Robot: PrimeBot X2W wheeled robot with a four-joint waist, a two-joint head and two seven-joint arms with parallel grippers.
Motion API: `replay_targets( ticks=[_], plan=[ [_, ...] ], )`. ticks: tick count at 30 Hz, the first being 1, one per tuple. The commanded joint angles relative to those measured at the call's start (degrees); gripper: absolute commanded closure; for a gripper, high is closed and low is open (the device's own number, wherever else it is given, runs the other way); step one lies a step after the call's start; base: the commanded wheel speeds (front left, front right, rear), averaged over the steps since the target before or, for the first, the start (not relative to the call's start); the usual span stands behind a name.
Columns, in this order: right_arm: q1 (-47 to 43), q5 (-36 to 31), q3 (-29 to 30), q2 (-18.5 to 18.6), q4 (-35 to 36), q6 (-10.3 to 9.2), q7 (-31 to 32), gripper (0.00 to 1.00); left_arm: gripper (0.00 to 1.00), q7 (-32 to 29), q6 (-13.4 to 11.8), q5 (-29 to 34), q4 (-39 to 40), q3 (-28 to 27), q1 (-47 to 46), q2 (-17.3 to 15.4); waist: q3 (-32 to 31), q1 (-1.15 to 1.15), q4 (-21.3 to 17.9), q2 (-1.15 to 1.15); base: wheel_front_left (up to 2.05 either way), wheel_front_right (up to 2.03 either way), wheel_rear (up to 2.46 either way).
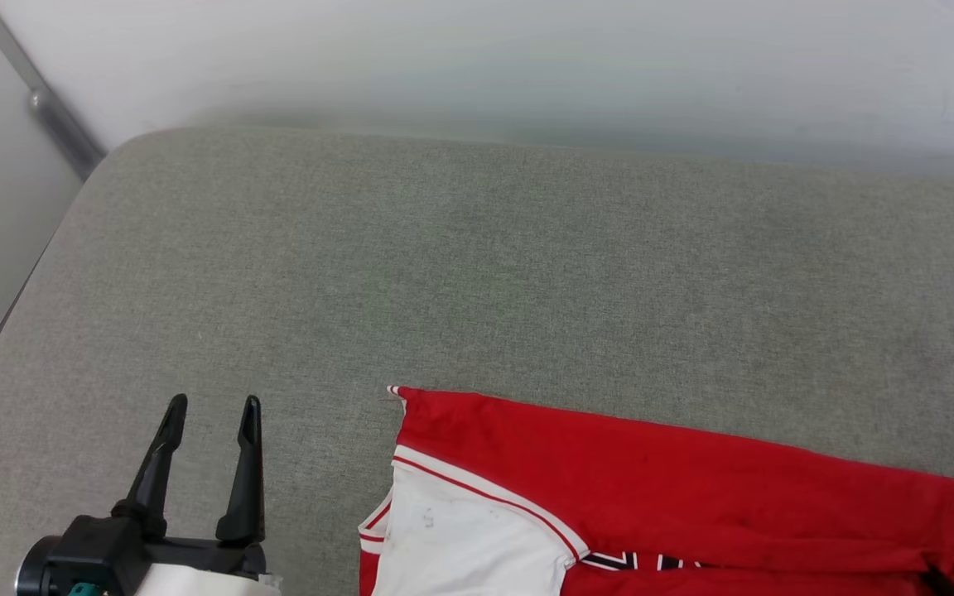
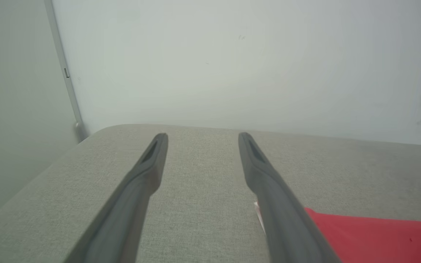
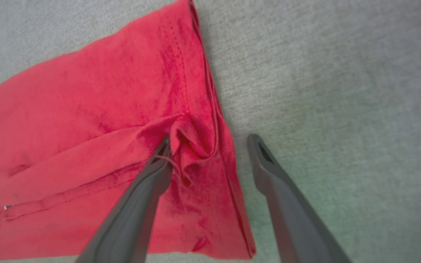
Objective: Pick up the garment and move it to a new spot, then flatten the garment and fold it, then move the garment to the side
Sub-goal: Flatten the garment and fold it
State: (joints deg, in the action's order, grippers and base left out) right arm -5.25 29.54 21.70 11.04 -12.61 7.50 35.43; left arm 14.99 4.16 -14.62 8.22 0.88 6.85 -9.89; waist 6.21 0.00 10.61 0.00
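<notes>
Jersey lies at the lower right of the head view, on the grey cushion. Left tool sits lower left, fingers spread, holding nothing. Right tool gapes wide too, straddling the jersey's edge, one finger at a red wrinkle

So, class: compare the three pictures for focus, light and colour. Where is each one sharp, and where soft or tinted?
Head view: even light, no hard shadows; garment and cushion weave crisp, far edge hazy. Left wrist view: pale wall, left gripper blurring toward the bottom edge. Right wrist view: garment folds clearest mid-frame, corners soft, greenish cast on the cushion lower right.
</notes>
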Motion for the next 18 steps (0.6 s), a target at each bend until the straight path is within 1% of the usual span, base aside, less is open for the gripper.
replay_targets(
  ticks=[1,3,7,10,17,18],
  plan=[
    [0.14,0.60,-0.69,-1.09,-1.40,-0.02,0.45,0.00,0.00,0.25,0.55,0.57,-0.21,-0.26,-0.07,0.54,0.41,0.00,0.32,0.00,0.00,0.00,0.00],
    [-0.37,2.05,-2.73,-1.57,-2.71,-0.01,1.03,0.00,0.00,0.25,1.85,2.08,-0.73,-0.69,-0.57,1.86,0.91,0.00,0.69,0.00,0.00,0.00,0.00],
    [-1.02,4.36,-5.90,-2.62,-3.44,0.15,0.90,0.00,0.00,0.25,2.66,3.34,-1.25,-1.24,-1.02,3.09,1.34,0.00,0.97,0.00,0.00,0.00,0.00],
    [-1.62,5.89,-8.79,-3.06,-3.68,0.34,0.76,0.00,0.00,0.25,2.97,3.77,-1.55,-1.67,-1.31,3.64,1.34,0.00,1.02,0.00,0.00,0.00,0.00],
    [-1.55,6.28,-12.35,-2.45,-4.12,0.35,-1.13,0.00,0.00,0.25,3.20,4.03,-1.53,-2.64,-1.39,4.25,0.89,0.00,0.76,0.00,0.00,0.00,0.00],
    [-1.40,6.03,-12.63,-2.23,-4.08,0.35,-1.58,0.25,0.00,0.25,3.23,4.14,-1.56,-2.74,-1.33,4.32,0.75,0.00,0.64,0.00,0.00,0.00,0.00]
  ],
)
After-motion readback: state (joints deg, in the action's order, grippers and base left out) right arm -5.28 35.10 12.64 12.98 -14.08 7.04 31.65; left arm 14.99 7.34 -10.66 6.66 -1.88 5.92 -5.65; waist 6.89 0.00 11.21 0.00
